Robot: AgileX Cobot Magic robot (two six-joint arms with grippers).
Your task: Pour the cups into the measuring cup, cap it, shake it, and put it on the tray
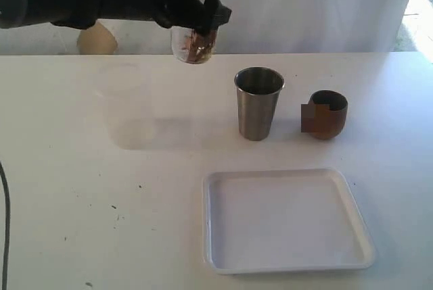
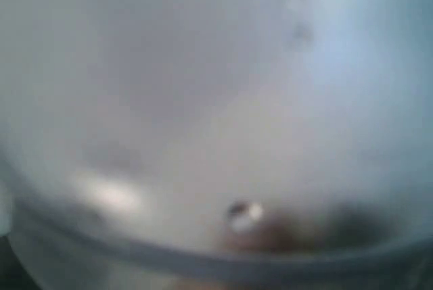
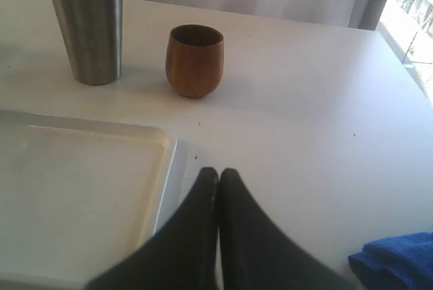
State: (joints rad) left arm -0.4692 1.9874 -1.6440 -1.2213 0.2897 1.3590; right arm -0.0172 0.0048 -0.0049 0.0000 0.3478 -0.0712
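High over the back of the table, my left gripper [image 1: 203, 11] is shut around the clear measuring cup [image 1: 195, 45]. Brown material lies in the cup's lower end, and its upper end runs out of the frame. In the left wrist view the blurred clear wall of the measuring cup [image 2: 203, 101] fills the picture. The steel tumbler [image 1: 258, 103] [image 3: 86, 26] and the wooden cup [image 1: 330, 115] [image 3: 195, 60] stand upright side by side, behind the white tray [image 1: 284, 264] [image 3: 166, 142]. My right gripper [image 3: 218, 174] is shut with nothing in it, held well above the table.
A blue cloth [image 3: 396, 263] lies on the table near my right gripper. A beige object [image 1: 97, 38] stands at the back left, behind my left arm. The lifted cup throws a faint shadow [image 1: 132, 124] on the white table left of the tumbler.
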